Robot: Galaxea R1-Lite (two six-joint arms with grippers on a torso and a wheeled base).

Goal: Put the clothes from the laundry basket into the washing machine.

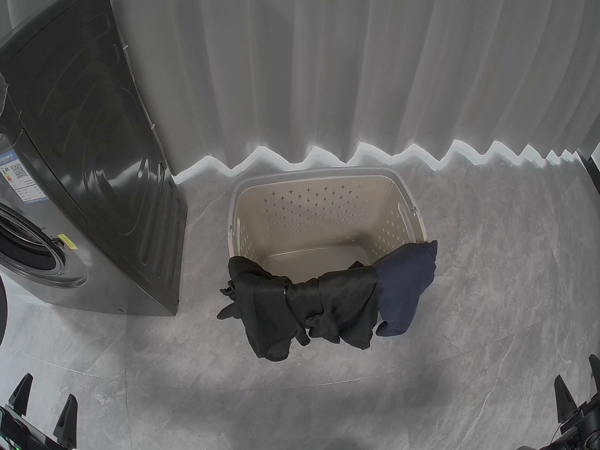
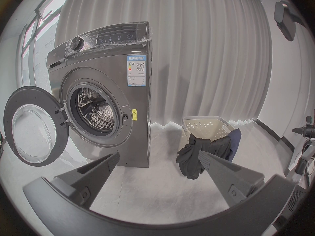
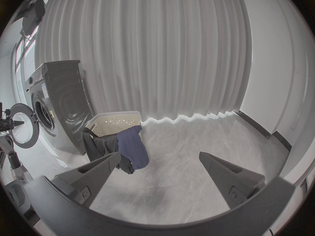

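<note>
my left end effector (image 2: pixel 158 154) and right end effector (image 3: pixel 159 154) wide, empty | clothes (image 1: pixel 325 307) hang over laundry basket (image 1: pixel 325 220) rim | risk: I pinch rim too, basket tips

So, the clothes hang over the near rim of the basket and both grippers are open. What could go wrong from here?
1. The black clothes and the navy garment hang close together over the near rim of the laundry basket; pulling one may drag another onto the floor.
2. The basket looks otherwise empty, so it may tip or slide under the pull.
3. Trailing cloth may snag on the open door of the washing machine.
</note>
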